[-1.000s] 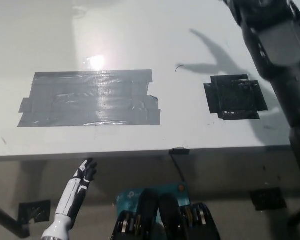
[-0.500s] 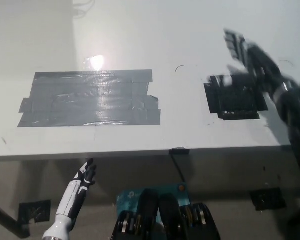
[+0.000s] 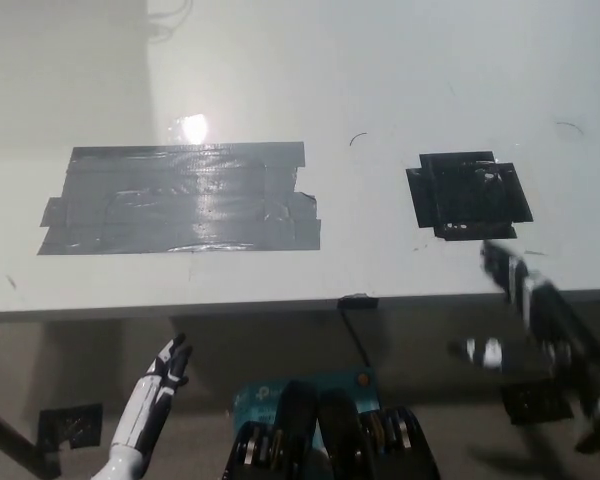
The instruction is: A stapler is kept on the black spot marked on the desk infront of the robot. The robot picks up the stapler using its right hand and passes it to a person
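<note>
Head view: the white left hand [image 3: 165, 362] hangs below the table [image 3: 380, 80] edge, fingers apart and empty; the black right hand [image 3: 540, 310], motion-blurred at the near edge, has an indeterminate finger state; beyond it the black spot [image 3: 468, 195] lies bare, no stapler visible.

Left robot hand [image 3: 166, 362] — white shell with black fingers and joints; right robot hand [image 3: 550, 325] — black, blurred, with pale glints.

The white tabletop [image 3: 380, 60] carries a grey tape patch [image 3: 180, 198]; a black tape spot [image 3: 468, 195] lies to its right.
</note>
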You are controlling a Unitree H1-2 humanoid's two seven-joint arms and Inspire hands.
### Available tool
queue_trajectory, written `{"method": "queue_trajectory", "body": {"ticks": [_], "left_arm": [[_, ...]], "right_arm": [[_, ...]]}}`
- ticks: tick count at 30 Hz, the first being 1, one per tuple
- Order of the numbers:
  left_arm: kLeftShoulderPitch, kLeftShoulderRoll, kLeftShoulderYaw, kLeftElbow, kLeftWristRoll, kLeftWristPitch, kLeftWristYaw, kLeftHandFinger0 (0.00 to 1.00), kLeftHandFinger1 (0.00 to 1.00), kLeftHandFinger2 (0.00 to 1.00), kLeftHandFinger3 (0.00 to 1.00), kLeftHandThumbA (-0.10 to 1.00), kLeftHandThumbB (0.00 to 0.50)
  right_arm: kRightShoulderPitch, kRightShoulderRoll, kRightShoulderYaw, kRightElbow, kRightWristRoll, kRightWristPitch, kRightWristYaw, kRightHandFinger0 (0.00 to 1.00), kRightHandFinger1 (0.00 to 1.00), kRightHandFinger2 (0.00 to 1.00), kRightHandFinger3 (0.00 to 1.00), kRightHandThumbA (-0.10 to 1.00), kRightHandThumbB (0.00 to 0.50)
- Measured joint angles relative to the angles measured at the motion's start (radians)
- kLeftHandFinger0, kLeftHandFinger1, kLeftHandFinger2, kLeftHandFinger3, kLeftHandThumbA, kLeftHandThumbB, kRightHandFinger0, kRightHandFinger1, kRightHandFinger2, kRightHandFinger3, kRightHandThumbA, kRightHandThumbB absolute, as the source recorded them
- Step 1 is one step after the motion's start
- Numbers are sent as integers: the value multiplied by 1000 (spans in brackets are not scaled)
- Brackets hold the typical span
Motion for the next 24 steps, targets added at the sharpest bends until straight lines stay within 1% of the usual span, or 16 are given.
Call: {"method": "queue_trajectory", "body": {"ticks": [2, 5, 6, 7, 8, 9, 11, 13, 14, 16, 18, 20, 21, 22, 23, 24], "left_arm": [[14, 0, -1, 1, 0, -1, 0, 968, 980, 979, 1000, 1000, 457], [42, 0, -4, 1, 0, -3, 0, 968, 986, 985, 1000, 1000, 462], [48, 0, -5, 1, 0, -4, 0, 961, 986, 985, 1000, 1000, 457], [64, 1, -8, 0, 0, -7, 0, 949, 979, 978, 995, 1000, 463], [70, 1, -8, 0, 1, -8, 0, 946, 978, 976, 994, 1000, 454], [85, 1, -10, 0, 1, -10, 0, 944, 978, 976, 991, 1000, 461], [96, 1, -12, 0, 1, -12, 0, 945, 977, 973, 989, 1000, 454], [116, 1, -17, -7, 1, -21, 0, 972, 984, 975, 987, 1000, 453], [124, 1, -20, -11, 1, -26, 0, 973, 988, 978, 988, 1000, 449], [139, 0, -26, -17, 1, -35, 0, 992, 1000, 1000, 998, 1000, 455], [147, 1, -28, -21, 1, -41, 0, 1000, 1000, 1000, 1000, 1000, 453], [149, 1, -28, -22, 0, -48, 0, 1000, 1000, 1000, 1000, 1000, 455], [149, 1, -28, -22, 0, -49, 0, 1000, 1000, 1000, 1000, 1000, 460], [149, 1, -27, -22, 0, -53, 1, 1000, 1000, 1000, 1000, 1000, 476], [149, 1, -27, -22, 0, -56, 1, 1000, 1000, 1000, 1000, 1000, 486], [149, 1, -27, -22, -1, -60, 1, 1000, 1000, 1000, 1000, 1000, 473]], "right_arm": [[77, 14, 7, -65, 4, -8, 0, 1000, 1000, 1000, 1000, 1000, 199], [212, 49, 27, -177, 9, -29, 0, 1000, 1000, 1000, 1000, 1000, 195], [238, 58, 32, -201, 11, -35, 0, 1000, 1000, 1000, 1000, 1000, 175], [298, 78, 44, -251, 15, -54, 1, 1000, 1000, 1000, 1000, 1000, 177], [314, 87, 49, -268, 17, -63, 1, 1000, 1000, 1000, 1000, 1000, 177], [344, 104, 56, -289, 20, -81, 2, 1000, 1000, 1000, 1000, 1000, 179], [362, 117, 59, -298, 23, -104, 3, 1000, 1000, 1000, 1000, 1000, 174], [376, 133, 59, -287, 24, -139, 3, 1000, 1000, 1000, 1000, 1000, 188], [374, 137, 58, -265, 20, -161, 2, 1000, 1000, 1000, 1000, 1000, 252], [362, 138, 53, -196, 3, -194, 0, 1000, 1000, 1000, 1000, 1000, 284], [351, 137, 48, -140, -19, -215, -4, 1000, 1000, 1000, 1000, 1000, 271], [335, 134, 46, -94, -48, -233, -10, 1000, 1000, 1000, 1000, 1000, 278], [332, 133, 46, -87, -52, -236, -11, 1000, 1000, 1000, 1000, 1000, 273], [325, 132, 45, -75, -61, -247, -13, 1000, 1000, 1000, 1000, 1000, 292], [321, 132, 45, -67, -70, -254, -14, 1000, 1000, 1000, 1000, 1000, 285], [317, 132, 45, -60, -76, -260, -15, 1000, 1000, 1000, 1000, 1000, 285]]}}
